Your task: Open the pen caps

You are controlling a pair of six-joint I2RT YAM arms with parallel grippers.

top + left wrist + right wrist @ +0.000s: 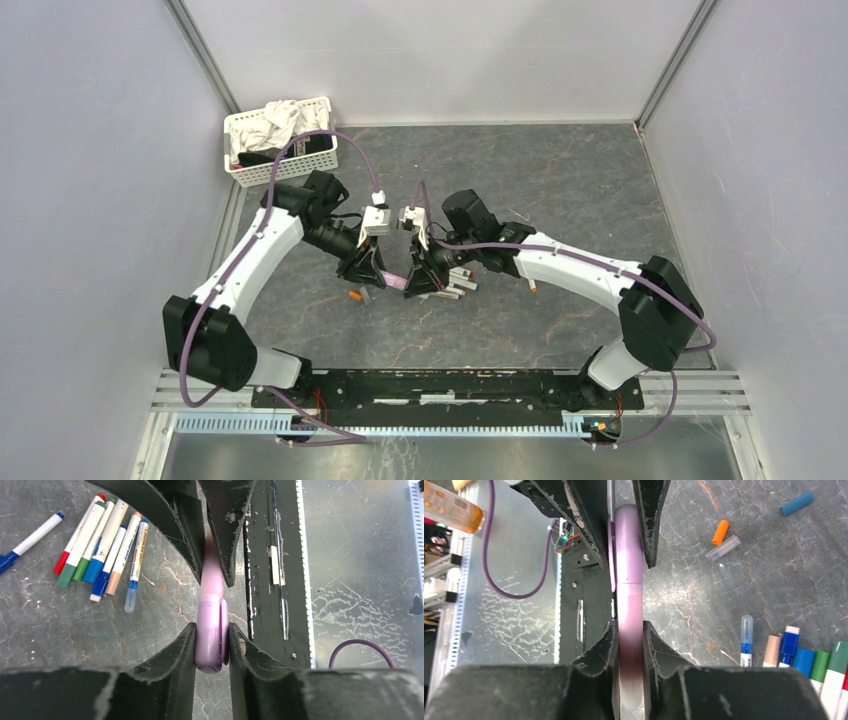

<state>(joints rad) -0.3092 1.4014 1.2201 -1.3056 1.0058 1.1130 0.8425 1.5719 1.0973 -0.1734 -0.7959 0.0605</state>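
A purple pen (393, 281) hangs level between my two grippers above the table. My left gripper (211, 632) is shut on its purple pen cap (210, 645), which has a clip along one side. My right gripper (629, 630) is shut on the barrel (629, 615). The cap (628, 545) still meets the barrel at a seam. From above, the left gripper (372, 272) and right gripper (420, 276) face each other closely. Loose pen caps lie on the table: an orange one (720, 531), a blue one (796, 503) and a clear one (723, 548).
A row of capped markers (100, 540) lies side by side beside the right gripper (460, 283). One blue-capped pen (35, 535) lies apart. A white basket (318, 160) with crumpled cloth stands at the back left. The metal base rail (450, 385) runs along the near edge.
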